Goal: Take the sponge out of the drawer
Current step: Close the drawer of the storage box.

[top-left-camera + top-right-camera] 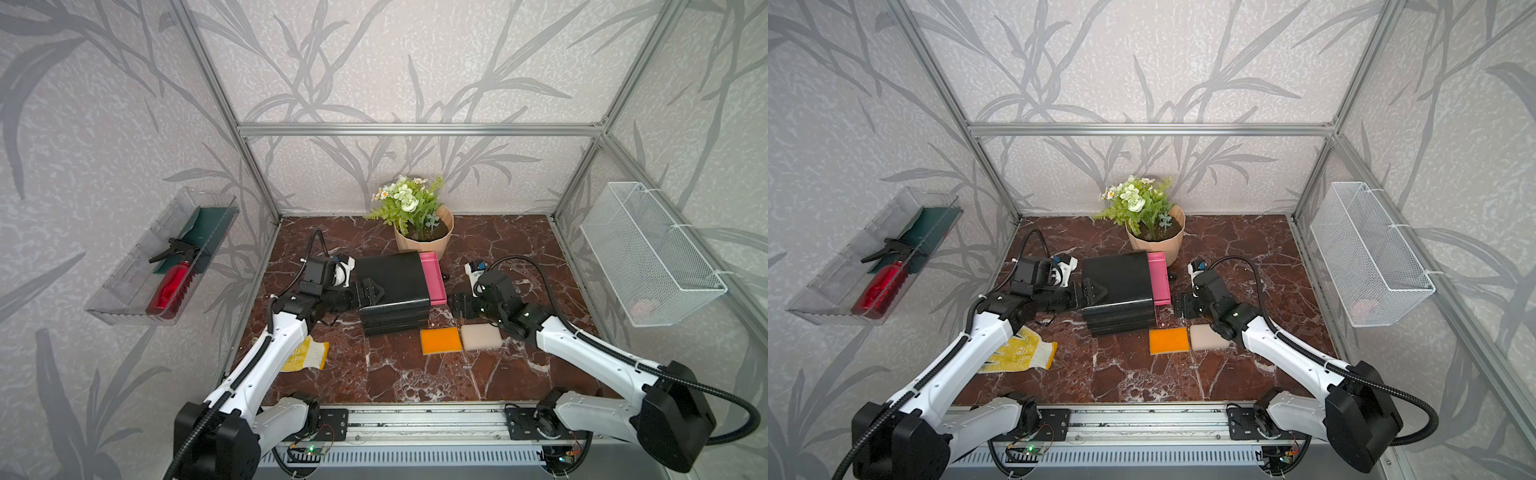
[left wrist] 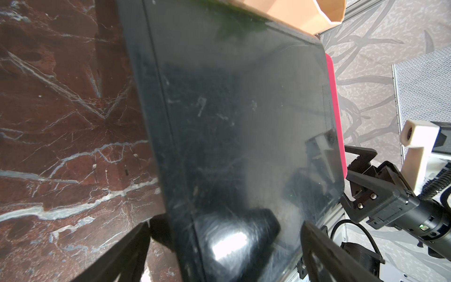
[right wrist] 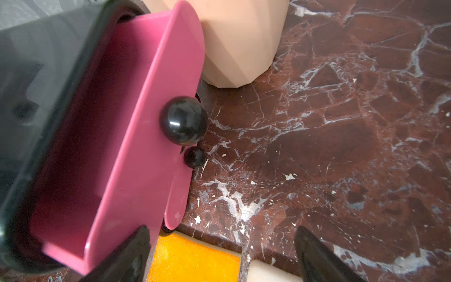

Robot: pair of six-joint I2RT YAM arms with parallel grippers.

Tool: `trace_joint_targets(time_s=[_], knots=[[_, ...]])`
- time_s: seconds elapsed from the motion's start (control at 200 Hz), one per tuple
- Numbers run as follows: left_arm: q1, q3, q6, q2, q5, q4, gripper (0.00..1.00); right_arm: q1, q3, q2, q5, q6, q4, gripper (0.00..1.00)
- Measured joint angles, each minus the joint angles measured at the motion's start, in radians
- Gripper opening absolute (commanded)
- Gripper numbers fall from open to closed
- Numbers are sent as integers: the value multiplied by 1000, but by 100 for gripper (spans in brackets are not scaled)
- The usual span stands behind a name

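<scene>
Black jaws of the right gripper (image 1: 456,305) stand wide apart with nothing held. In the right wrist view only bare table and sponge edges show between them. This gripper sits centre-right in both top views, its tips just beside the lower corner of the pink drawer (image 1: 432,276). The drawer is drawn partly out of the black cabinet (image 1: 392,286).

Drawer interior: the part visible in the right wrist view is bare. The part under the cabinet is hidden.

Task item: two sponges lie flat on the table (image 1: 395,374), outside the drawer, directly below the right gripper in the frame and near it.
- The orange sponge (image 1: 441,340) lies to the gripper's lower left, just off the cabinet's lower-right corner.
- The beige sponge (image 1: 481,336) touches the orange one's right edge, and its far end meets the right arm's wrist.
- Which of the two the task means cannot be told.
- Their long axes run roughly across the frame, left to right, in one line.

Left gripper (image 1: 368,293): the jaws are spread wide at the cabinet's left edge, frame centre, and are not seen to clamp it. The cabinet stands between this gripper and the sponges.

Judgement: removal looks done. Any further pick falls to the right arm, which is nearer. It would need to shift toward the lower frame edge and close across a sponge's short side.
</scene>
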Motion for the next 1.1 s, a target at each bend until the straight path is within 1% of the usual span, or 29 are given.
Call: trace_joint_targets(time_s=[0.27,0.335,0.525,0.925,1.1], knots=[[4,-2,-8,15,13,13,94,95,20,113,-5,13,63,91],[4,-2,-11,26,18,23,94,111,22,129,11,17,66,91],[13,3,-16,60,22,51,93,114,57,171,47,31,71,91],[55,75,-20,163,5,91,92,121,191,314,115,34,57,91],[68,75,-24,170,-11,118,92,121,240,362,128,34,50,91]])
